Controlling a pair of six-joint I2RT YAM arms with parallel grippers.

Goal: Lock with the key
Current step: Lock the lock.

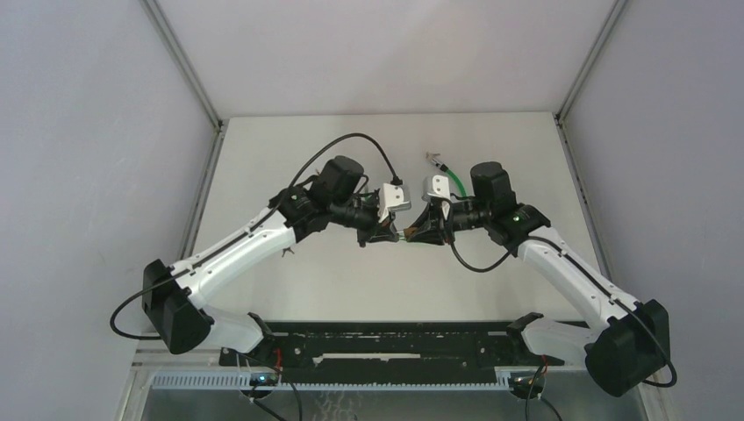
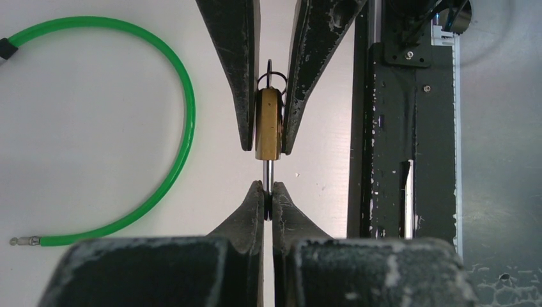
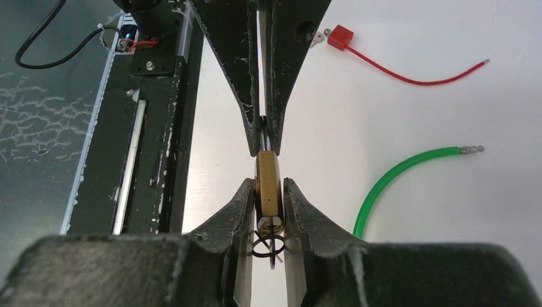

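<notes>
The left fingers and the right fingers meet tip to tip above the middle of the bench, about halfway between its near and far edges. Between them sits a small brass padlock, raised off the bench.

The right fingers are partly open and clamp the padlock by its two flat sides. Thin dark wire rings hang from the end of the lock that lies deeper between those fingers.

The left fingers are pressed together on the dark head of the key. Its silver shaft runs straight from their tips into the end of the padlock that faces them. How deep the key goes I cannot tell.

A green cable lies in a curve on the bench on the far side of the fingers, one end tipped with metal. A red tag with a thin red cord lies on the bench too, with a small silver key just beside it. A black rail runs along the near edge by the arm bases.
</notes>
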